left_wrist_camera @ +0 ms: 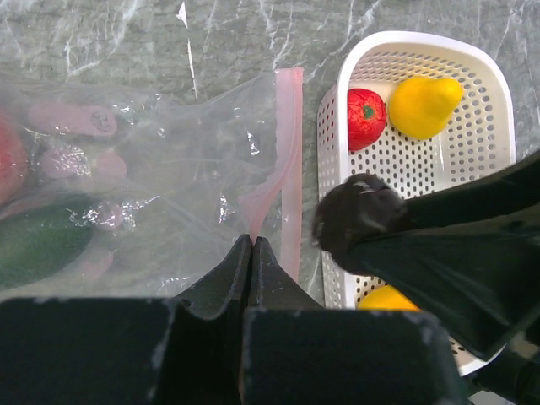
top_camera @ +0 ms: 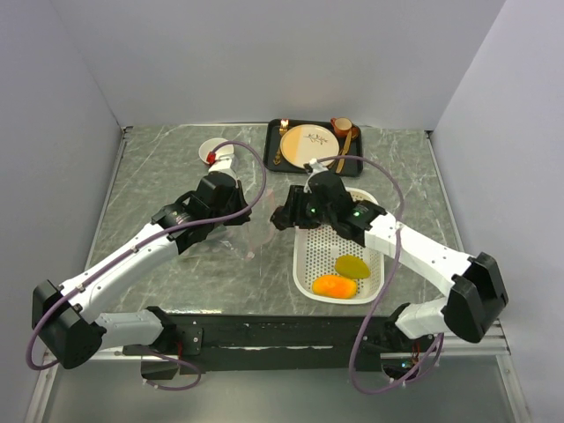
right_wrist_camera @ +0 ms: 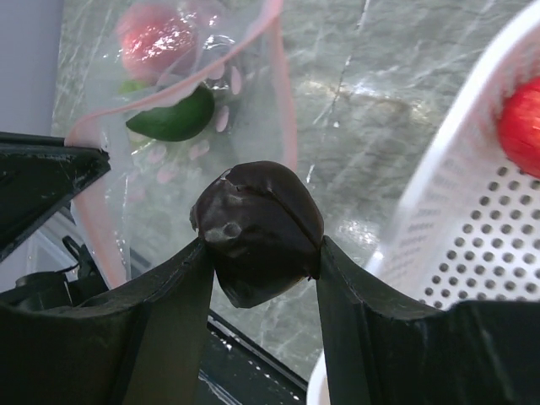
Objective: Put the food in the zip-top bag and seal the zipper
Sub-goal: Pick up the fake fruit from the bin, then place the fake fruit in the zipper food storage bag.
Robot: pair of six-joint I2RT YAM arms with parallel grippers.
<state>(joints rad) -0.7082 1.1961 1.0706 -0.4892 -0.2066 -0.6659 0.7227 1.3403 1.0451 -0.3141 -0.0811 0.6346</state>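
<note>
**While the Left Jaws Pinch the Bag, the Right Jaws Hold the Avocado**

One zip-top bag (left_wrist_camera: 169, 152) lies on the marbled surface (top_camera: 159, 159), left of one white perforated basket (left_wrist_camera: 498, 101). Its zipper (left_wrist_camera: 289, 143), a pale pink strip, runs along the mouth edge that faces the basket. Two pieces of food show through the clear film: a red-pink piece (right_wrist_camera: 156, 38) and a green piece (right_wrist_camera: 173, 118). Four pieces lie in the basket: a red strawberry (left_wrist_camera: 365, 118) and a yellow piece (left_wrist_camera: 422, 105) at its far end, a yellow-green piece (top_camera: 352, 264) and an orange piece (top_camera: 335, 286) at its near end. At the far edge stand one dark tray (top_camera: 291, 169) and one small white bowl (top_camera: 211, 150).

The left jaws are clenched tip to tip on the bag's film at the mouth, where a fold of the pink strip runs down to them. The right jaws grasp the single dark avocado (right_wrist_camera: 257, 224) by its sides. The avocado hangs above the surface between the basket's left rim and the bag's mouth, just beside the zipper and outside the bag.
</note>
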